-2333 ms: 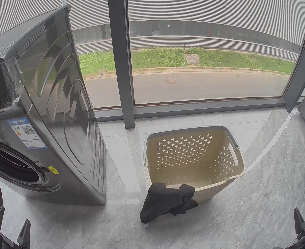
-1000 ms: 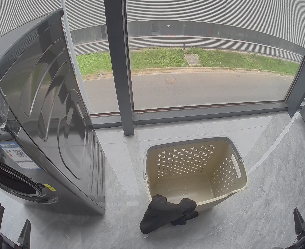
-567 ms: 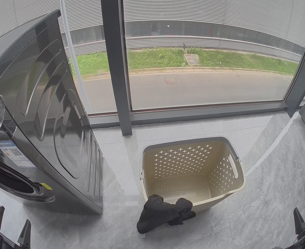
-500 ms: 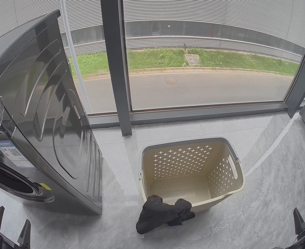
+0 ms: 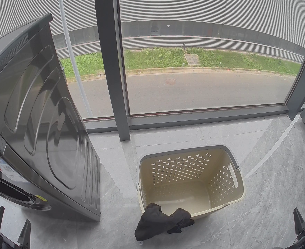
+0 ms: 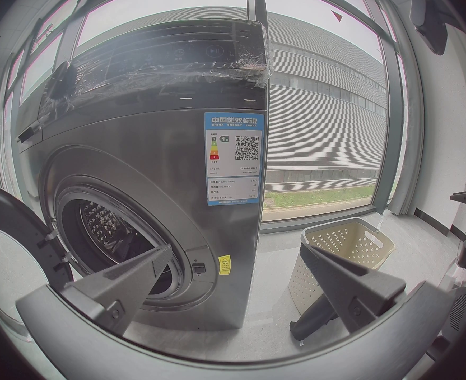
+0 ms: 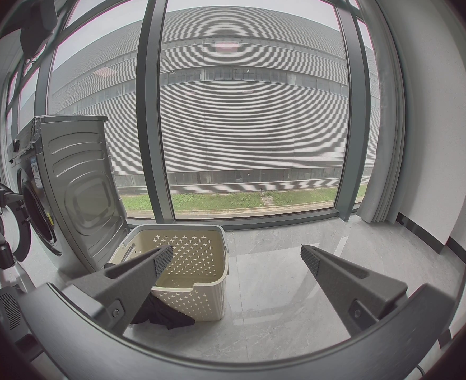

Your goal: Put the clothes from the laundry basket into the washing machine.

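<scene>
Spread wide and gripping nothing, at the left gripper (image 6: 234, 250) and at the right gripper (image 7: 235, 249) alike. Held high above the floor (image 5: 270, 191), well apart from everything to be handled.

Facing, on the left side, the washing machine (image 6: 154, 149), with its round door (image 6: 11, 259) swung open and the drum (image 6: 103, 228) exposed. Too dim inside to tell whether holding anything.

Facing, on the right side, the laundry basket (image 7: 190, 254), standing on the floor just beside the machine's flank, near the window (image 5: 194, 52).

Draped over the basket's near rim, toward the corner closest to the machine: one dark garment (image 5: 161, 222), mostly hanging down the outside wall and reaching the floor. Nothing else to be seen on the basket's pale bottom.

Judging from this: at the approach stage for what looks like the last piece, with no grasp begun. Next, probably: bring a gripper down onto the bunched cloth at the rim and close on a thick fold rather than a loose edge. Then lift clear of the rim so as not to drag or tip the light basket, carry across to the open drum, and push well past the door opening before letting go.
</scene>
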Robot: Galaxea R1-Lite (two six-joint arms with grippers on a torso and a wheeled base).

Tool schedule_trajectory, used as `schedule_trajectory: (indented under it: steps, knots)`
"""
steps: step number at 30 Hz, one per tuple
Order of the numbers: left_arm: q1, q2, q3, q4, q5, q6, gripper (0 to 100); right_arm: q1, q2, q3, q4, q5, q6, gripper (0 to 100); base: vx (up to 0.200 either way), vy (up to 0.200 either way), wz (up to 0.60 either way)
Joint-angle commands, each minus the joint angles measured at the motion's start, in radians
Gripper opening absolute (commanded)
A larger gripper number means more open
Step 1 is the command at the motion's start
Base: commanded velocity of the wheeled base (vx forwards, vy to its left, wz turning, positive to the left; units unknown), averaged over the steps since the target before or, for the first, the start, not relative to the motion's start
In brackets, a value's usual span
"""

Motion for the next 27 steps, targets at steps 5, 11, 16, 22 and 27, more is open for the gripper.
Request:
schedule_trajectory:
  steps: [5,11,16,22,27]
  knots:
    - [0.0,-0.016,0.018,0.0,0.0,0.001,100,0.0,-0.012,0.018,0.0,0.004,-0.001,100,-0.2,0.0,0.0]
    - [0.0,-0.016,0.018,-0.002,0.0,0.001,100,0.0,-0.01,0.018,0.003,0.007,-0.004,100,-0.2,0.0,0.0]
    - [0.0,-0.016,0.018,-0.002,0.0,-0.002,100,-0.003,-0.012,0.012,-0.006,0.013,-0.002,100,-0.04,0.0,0.0]
    - [0.0,-0.016,0.018,0.0,0.0,0.003,100,0.035,0.199,-0.355,0.014,0.073,-0.001,100,0.0,0.0,0.0]
    - [0.0,-0.016,0.018,-0.002,0.0,-0.005,100,0.173,0.485,-0.381,0.03,0.148,0.081,100,0.0,0.0,0.0]
